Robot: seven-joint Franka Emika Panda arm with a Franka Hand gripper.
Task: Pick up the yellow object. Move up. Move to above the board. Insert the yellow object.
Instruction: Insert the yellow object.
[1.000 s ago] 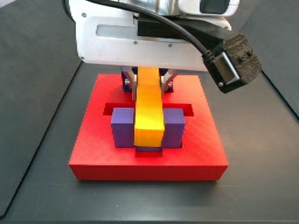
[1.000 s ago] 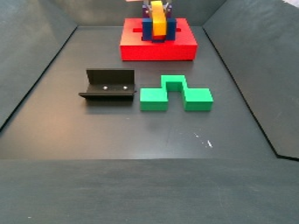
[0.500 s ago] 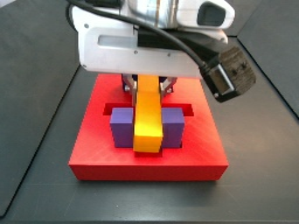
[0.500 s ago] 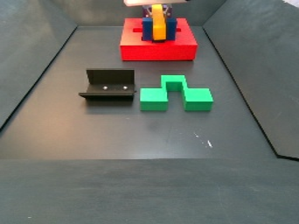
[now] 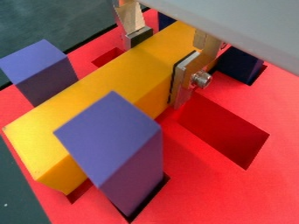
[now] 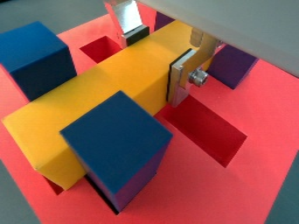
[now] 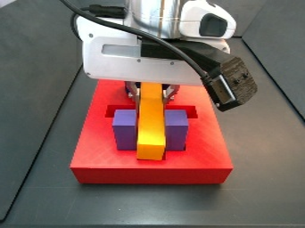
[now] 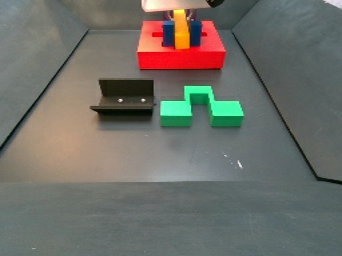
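Tool (image 5: 160, 54) grips long smooth yellow-orange bar (image 5: 105, 109), lowered between posts on thick red square board (image 7: 95, 165); release apparently remains.

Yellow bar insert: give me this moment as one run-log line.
gripper: shut on yellow bar | bar: between posts, over red board | green block, fixture: on floor

The tool (image 8: 179, 12) hangs over the board (image 8: 181, 56), holding the yellow object (image 8: 179, 30).

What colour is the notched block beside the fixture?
Green, clearest in a side view; the gripper is far off, over the board.
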